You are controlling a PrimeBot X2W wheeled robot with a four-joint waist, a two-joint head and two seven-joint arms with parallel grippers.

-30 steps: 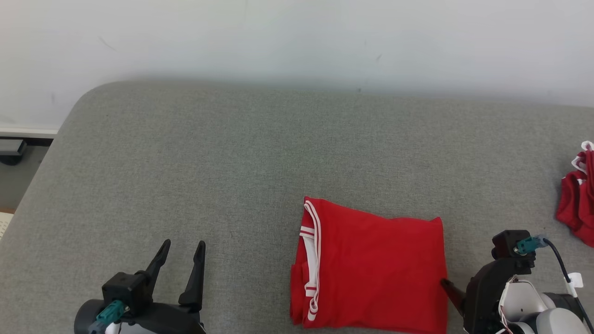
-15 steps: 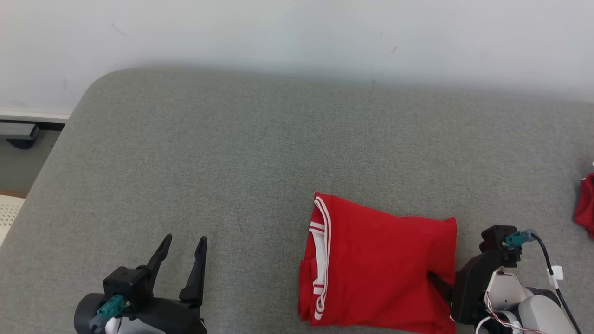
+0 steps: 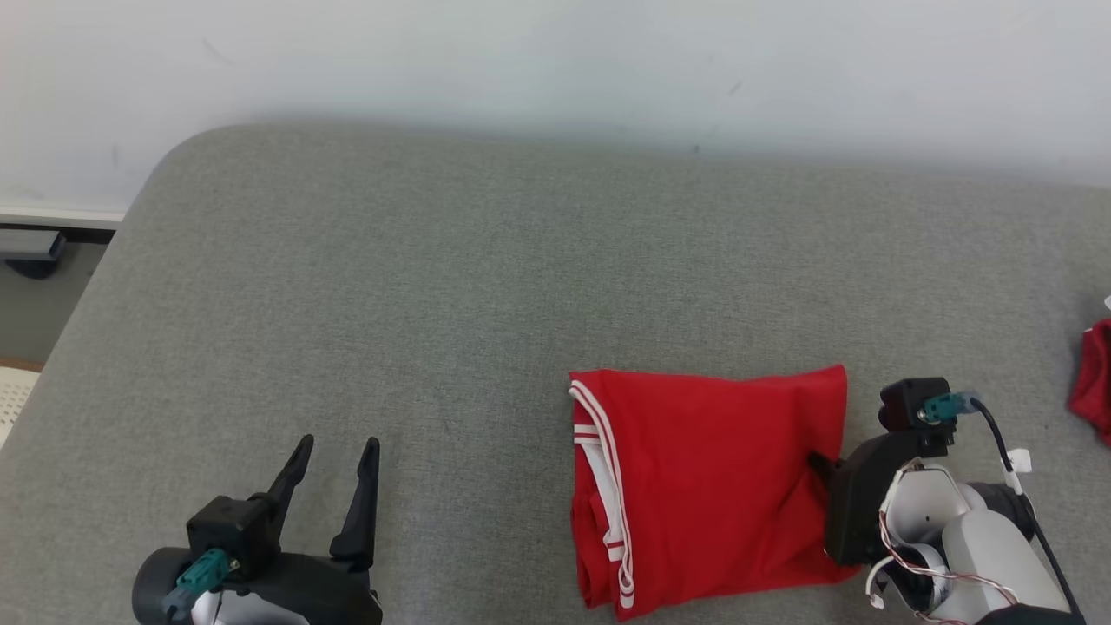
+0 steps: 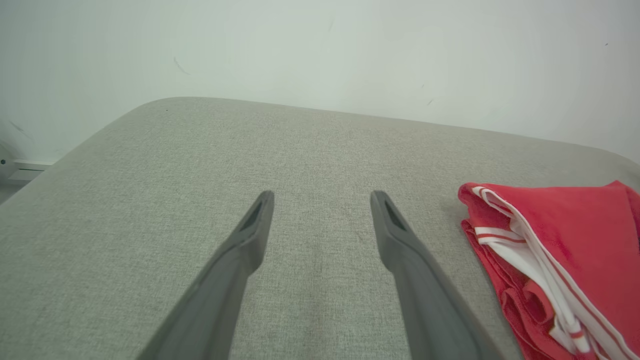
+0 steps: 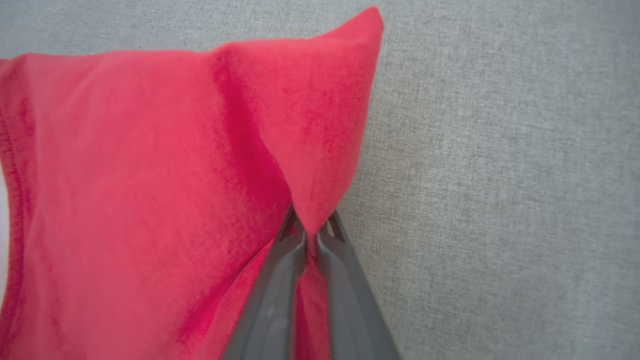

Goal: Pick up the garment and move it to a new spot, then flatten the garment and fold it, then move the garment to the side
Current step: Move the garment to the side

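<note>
The garment (image 3: 707, 482) is red with white trim, folded into a rough rectangle on the grey cushion (image 3: 486, 295) at the lower right. My right gripper (image 3: 820, 464) is shut on the garment's right edge; in the right wrist view the two fingers pinch a raised ridge of red cloth (image 5: 310, 200), with the gripper (image 5: 311, 225) closed tight around it. My left gripper (image 3: 334, 451) stands open over bare cushion at the lower left, well apart from the garment. In the left wrist view its open gripper (image 4: 322, 200) points at the cushion, with the garment's (image 4: 565, 240) trimmed end to the right.
Another red and white piece of cloth (image 3: 1095, 373) lies at the cushion's far right edge. A pale wall (image 3: 555, 69) runs behind the cushion. The cushion's rounded left corner drops to the floor (image 3: 35, 295) beside it.
My right gripper has closed on the garment's right edge and drawn it up the view, so the garment has turned and shifted. The head camera has moved a little. The left gripper stays open.
</note>
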